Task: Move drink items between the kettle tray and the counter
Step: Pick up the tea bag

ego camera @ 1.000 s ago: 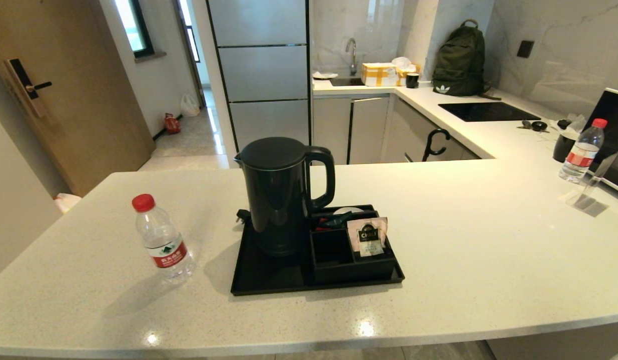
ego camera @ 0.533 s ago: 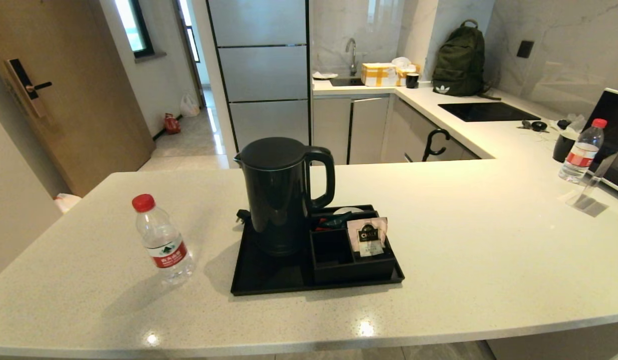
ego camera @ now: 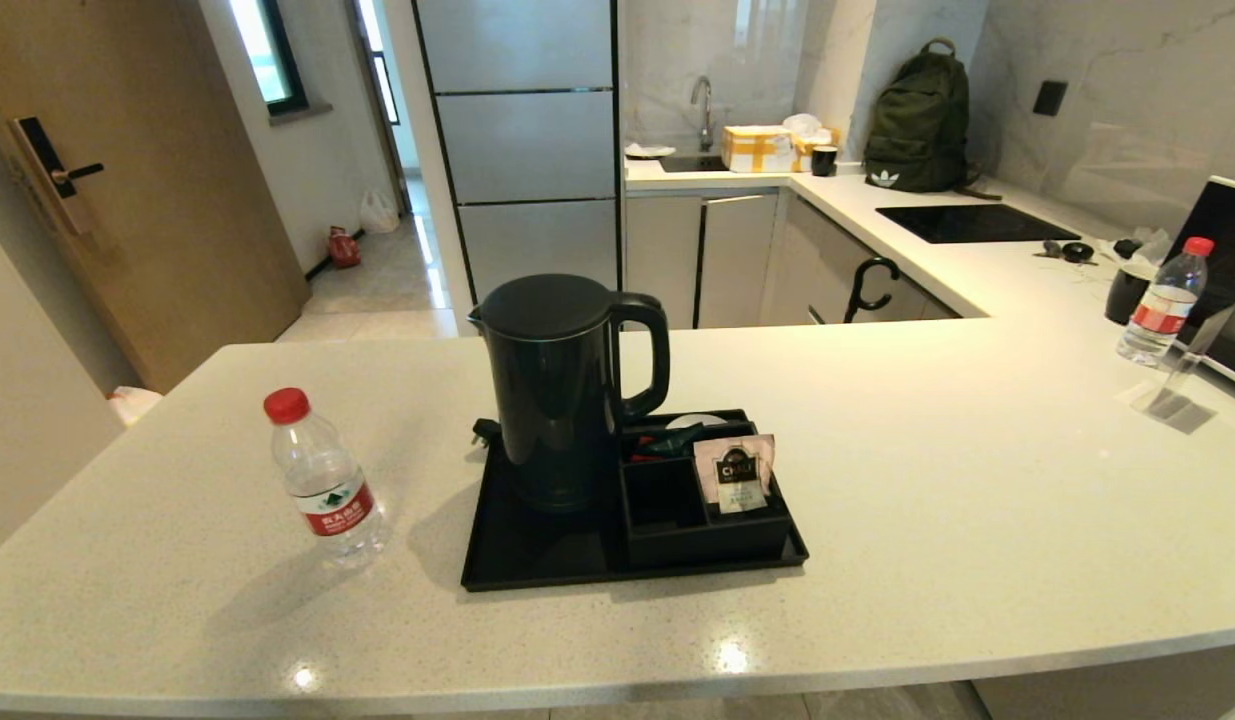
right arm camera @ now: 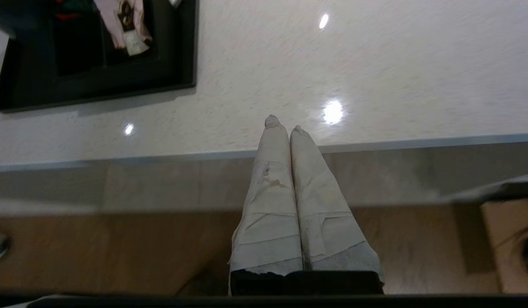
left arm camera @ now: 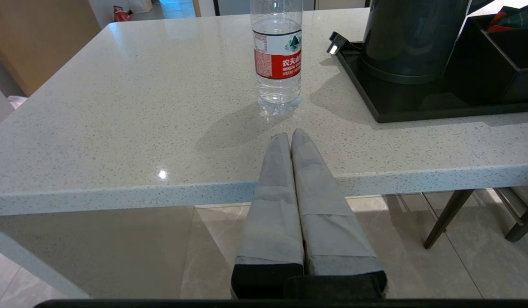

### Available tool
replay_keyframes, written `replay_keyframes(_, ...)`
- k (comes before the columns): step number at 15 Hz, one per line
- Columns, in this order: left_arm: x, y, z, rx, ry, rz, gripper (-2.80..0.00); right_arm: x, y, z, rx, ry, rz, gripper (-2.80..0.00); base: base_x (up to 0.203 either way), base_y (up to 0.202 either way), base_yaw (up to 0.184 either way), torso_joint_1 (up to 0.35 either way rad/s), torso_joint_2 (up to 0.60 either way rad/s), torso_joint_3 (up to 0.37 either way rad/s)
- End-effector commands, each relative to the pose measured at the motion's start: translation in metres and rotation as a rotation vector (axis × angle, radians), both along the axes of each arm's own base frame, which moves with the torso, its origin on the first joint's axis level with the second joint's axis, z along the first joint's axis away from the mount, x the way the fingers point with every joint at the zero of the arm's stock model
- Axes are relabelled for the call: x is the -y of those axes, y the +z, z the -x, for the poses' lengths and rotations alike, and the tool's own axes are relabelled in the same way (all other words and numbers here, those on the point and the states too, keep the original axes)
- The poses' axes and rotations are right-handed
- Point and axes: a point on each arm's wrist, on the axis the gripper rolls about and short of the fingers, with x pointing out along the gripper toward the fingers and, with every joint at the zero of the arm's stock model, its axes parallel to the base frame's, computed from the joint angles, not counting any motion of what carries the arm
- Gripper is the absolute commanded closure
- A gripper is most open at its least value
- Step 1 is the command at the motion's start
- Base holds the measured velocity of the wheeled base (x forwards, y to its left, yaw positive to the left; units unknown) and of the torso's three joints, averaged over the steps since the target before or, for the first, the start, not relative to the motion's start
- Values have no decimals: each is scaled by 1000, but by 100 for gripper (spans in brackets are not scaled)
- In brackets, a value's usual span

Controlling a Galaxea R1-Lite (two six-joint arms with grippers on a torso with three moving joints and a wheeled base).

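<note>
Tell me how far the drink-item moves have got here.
Nothing looks moved yet. The tall black electric kettle stands on the flat black tray; the pinkish tea sachet sits in its compartment box; the clear red-capped water bottle stands on the white speckled counter. The left hand and right hand are shut and empty at the counter's front edge. Every transfer remains.

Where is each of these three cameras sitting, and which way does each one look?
Head view: high up, looking forward and down at the counter, kettle and tray; no robot parts show.
Left wrist view: behind the shut left pincer, facing the water bottle across the counter edge.
Right wrist view: behind the shut right pincer, looking down on the tray corner and tea sachet.
All three views share the tray.
</note>
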Motion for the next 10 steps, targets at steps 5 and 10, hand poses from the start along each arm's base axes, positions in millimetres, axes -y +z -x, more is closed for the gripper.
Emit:
replay_keyframes(5,0,0,0,-3,0,0,0,-18,-34,-186,-427,103,-105,0,0,0,0,0,0,0)
replay_keyframes(10,0,0,0,-2,1,0,0,-60,-41,-278,-414,180,-155,0,0,0,0,0,0,0)
